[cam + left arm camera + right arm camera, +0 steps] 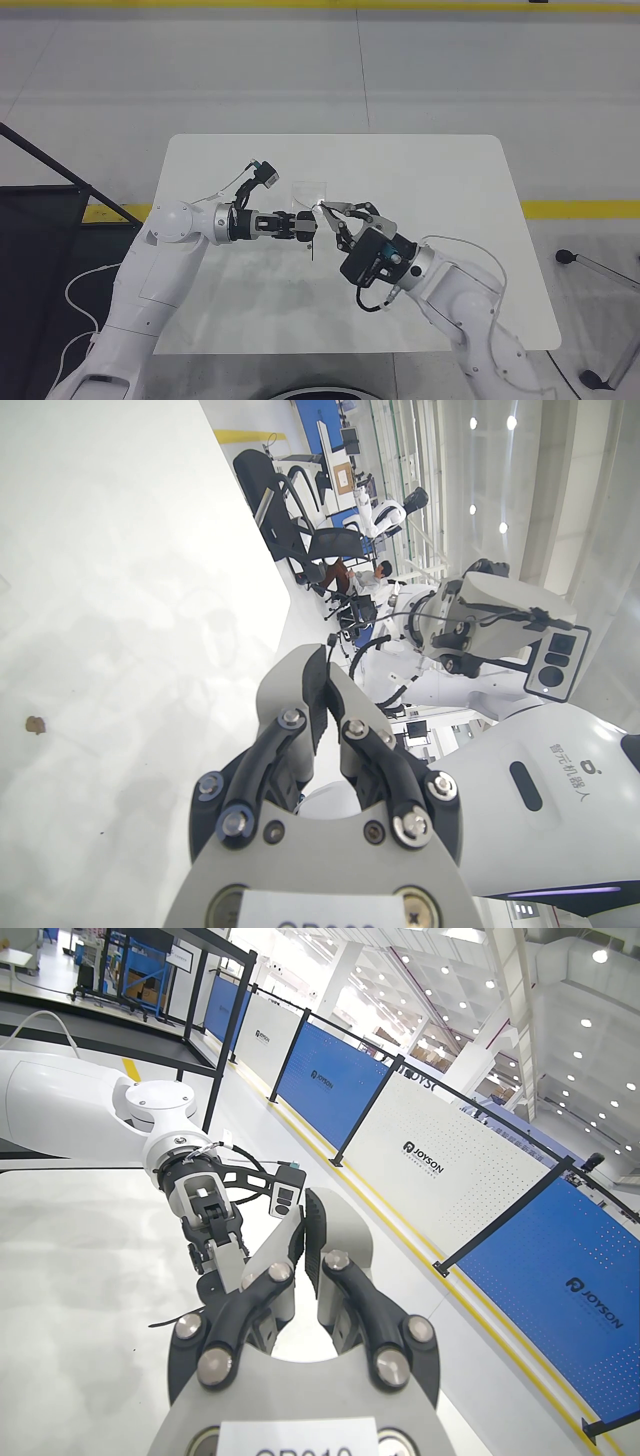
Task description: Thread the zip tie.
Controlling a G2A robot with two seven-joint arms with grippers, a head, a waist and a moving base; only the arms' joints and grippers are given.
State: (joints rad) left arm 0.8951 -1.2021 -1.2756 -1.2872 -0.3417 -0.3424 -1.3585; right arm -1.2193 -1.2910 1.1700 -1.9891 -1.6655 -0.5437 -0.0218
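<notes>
Zip tie [330, 644] first: I see it as a thin black strap clamped between the pads of my left gripper [324, 665]. What looks like its small head pokes out just past the fingertips. In the top view the loose tail droops toward 6 o'clock, above the middle of the white table [450, 180]. I judge the grip sits close to the head so that the slot is steady and offered to the other arm. My right gripper [306, 1218] comes in from 4 o'clock with its tips just beside the left one's. Its jaws are together, though I can't tell whether they pinch the strap's end. Both claws are off the surface, which I take as room for the tail to swing. At 12 o'clock from the meeting point, a clear plastic bag [305, 190] lies flat on the table.
</notes>
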